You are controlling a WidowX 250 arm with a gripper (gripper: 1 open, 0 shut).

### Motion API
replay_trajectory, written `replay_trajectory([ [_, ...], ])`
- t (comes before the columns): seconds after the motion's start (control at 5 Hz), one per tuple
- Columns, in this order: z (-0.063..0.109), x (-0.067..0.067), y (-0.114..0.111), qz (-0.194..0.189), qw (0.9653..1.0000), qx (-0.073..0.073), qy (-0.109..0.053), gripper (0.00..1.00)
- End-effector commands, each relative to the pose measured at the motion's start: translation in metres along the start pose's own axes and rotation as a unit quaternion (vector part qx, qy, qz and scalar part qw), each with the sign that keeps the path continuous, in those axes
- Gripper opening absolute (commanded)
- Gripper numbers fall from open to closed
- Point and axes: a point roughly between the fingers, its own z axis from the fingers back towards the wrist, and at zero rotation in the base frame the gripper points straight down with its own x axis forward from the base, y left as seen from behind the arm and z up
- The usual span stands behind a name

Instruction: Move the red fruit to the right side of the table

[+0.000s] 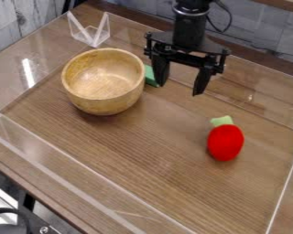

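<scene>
Near edge of the table (124, 174): bare wood, open room, clear plastic wall (63, 196) along it. Red fruit (225, 141) sits alone toward the right edge, green cap pointing back. Wooden bowl (103, 80) mid-left. Gripper (179, 80) hangs over the back-centre, fingers spread wide, nothing in them, well apart from the fruit. Green block (153, 77) behind it, beside the bowl. No readable writing anywhere.
</scene>
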Motion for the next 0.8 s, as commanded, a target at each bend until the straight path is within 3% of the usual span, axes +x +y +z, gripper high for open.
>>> replay_trajectory([
  [0.0,0.022,0.004,-0.001,-0.002,0.9993,-0.005,-0.036,1.00],
  [0.2,0.023,0.004,-0.003,0.014,0.9992,-0.001,-0.036,0.00],
  [0.4,0.027,0.003,-0.006,0.026,0.9989,0.002,-0.038,1.00],
  [0.6,0.032,0.002,-0.008,0.040,0.9984,0.004,-0.039,1.00],
])
